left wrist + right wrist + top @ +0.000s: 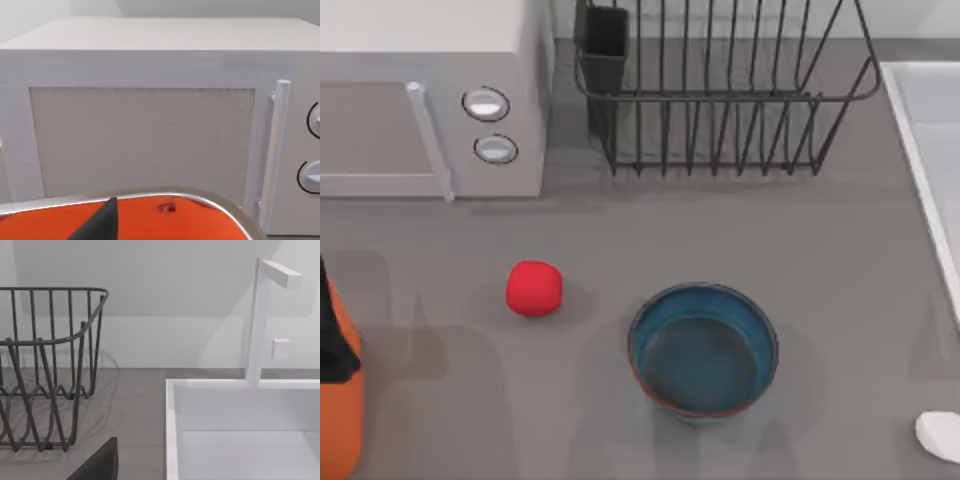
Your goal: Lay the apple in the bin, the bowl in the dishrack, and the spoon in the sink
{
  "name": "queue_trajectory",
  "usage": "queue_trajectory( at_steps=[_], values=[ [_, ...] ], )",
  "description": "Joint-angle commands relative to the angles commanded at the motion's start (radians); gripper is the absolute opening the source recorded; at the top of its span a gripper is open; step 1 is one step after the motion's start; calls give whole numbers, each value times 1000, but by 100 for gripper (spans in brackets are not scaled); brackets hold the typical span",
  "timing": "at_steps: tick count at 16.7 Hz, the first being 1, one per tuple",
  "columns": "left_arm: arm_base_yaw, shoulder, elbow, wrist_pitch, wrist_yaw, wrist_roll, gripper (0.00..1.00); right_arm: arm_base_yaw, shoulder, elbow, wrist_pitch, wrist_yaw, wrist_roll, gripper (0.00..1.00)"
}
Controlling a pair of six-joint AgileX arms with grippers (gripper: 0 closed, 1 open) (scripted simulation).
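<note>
On the grey table (840,250) we see the apple (534,288) left of centre, the bowl (703,348) lower centre, the spoon (941,436) lower right, the dishrack (720,90) up top, the sink (930,150) at right, the bin (340,400) lower left, while we cannot tell whether our grippers are released or clenched.

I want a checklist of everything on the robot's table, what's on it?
Surface: grey tabletop.
Job's things: small red apple left of the teal-blue bowl, apart; black wire dishrack holds nothing; orange bin at left edge; small white spoon near the pale sink, on the table.
Clutter: white box-shaped microwave.
Grippers: jaws' state cannot be told.
Cables: nothing seen.
Surroundings: white faucet, pale wall.
</note>
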Motion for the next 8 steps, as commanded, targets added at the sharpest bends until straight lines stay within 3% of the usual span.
queue_trajectory(
  at_steps=[4,8],
  values=[
    [-11,30,30,-21,2,-8,100,0,0,0,0,0,0,100],
    [-67,220,209,-138,5,-53,100,0,0,0,0,0,0,100]
  ],
)
